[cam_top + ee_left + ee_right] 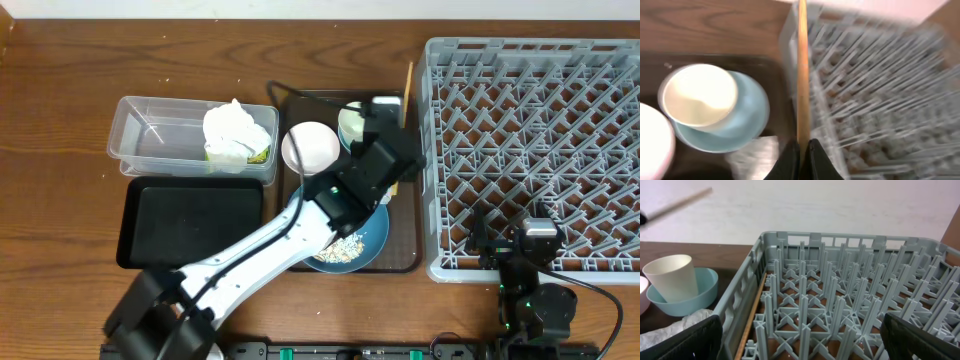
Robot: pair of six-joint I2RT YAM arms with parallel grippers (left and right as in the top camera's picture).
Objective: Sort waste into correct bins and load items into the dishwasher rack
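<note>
My left gripper (392, 118) is shut on a wooden chopstick (408, 85) at the left wall of the grey dishwasher rack (530, 150); the left wrist view shows the stick (802, 75) pinched between the jaws (803, 150). Beside it, the cream cup (700, 95) sits in the light-blue dish (742, 122). A second chopstick (752, 315) lies inside the rack (840, 280) along its left wall. My right gripper (800, 340) is open and empty over the rack's front edge (540, 240). The dark-blue plate (372, 240) holds rice grains (345, 248).
The clear tub (150, 135) holds a white napkin (235, 125) and the yellow-green wrapper (258, 155). The black tray (190, 220) lies in front of it. The pinkish-white bowl (310, 147) stands on the brown serving tray (405, 255). A crumpled pale scrap (675, 327) lies near the dish.
</note>
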